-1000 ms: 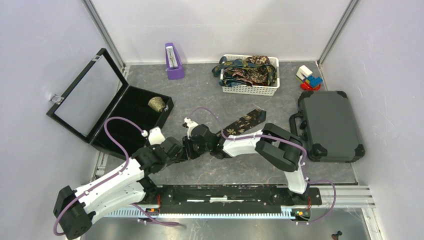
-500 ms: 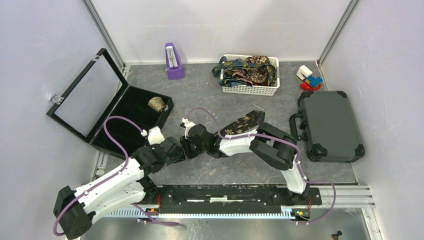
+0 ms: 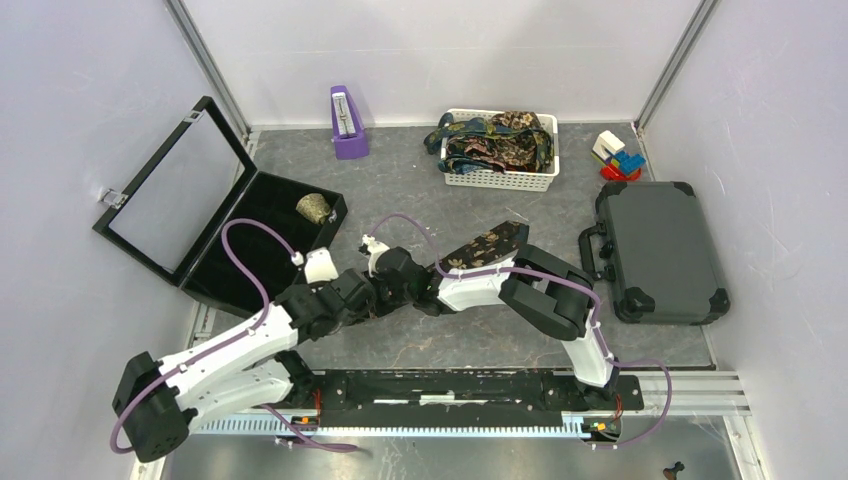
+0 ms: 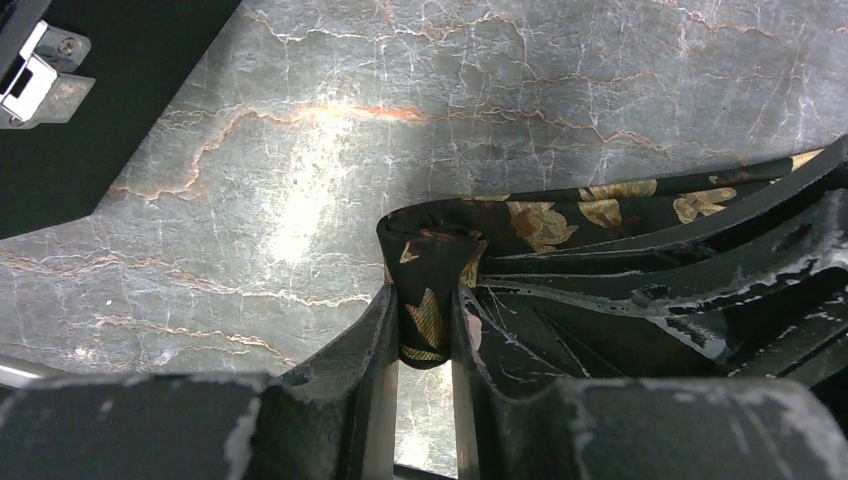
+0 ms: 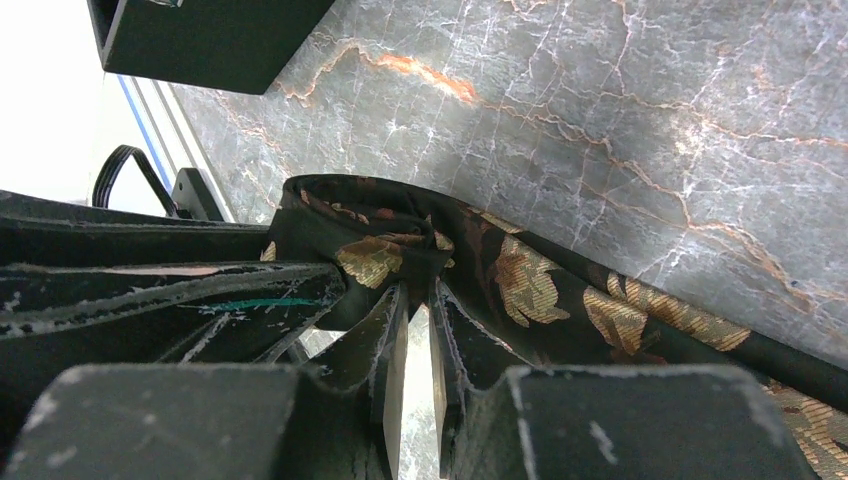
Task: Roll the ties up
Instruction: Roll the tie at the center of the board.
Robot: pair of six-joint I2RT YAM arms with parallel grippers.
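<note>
Since the right fingers edged toward the left fingers, both, nearly closed, pinch the barely rolled tie [image 4: 440, 238].

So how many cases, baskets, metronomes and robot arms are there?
Cases: 2, open black glass-lidded box, closed grey hard suitcase
White plastic mesh basket: 1
Purple pyramid-shaped metronome: 1
White-and-black robot arms: 2, left, right
Total: 6
</note>
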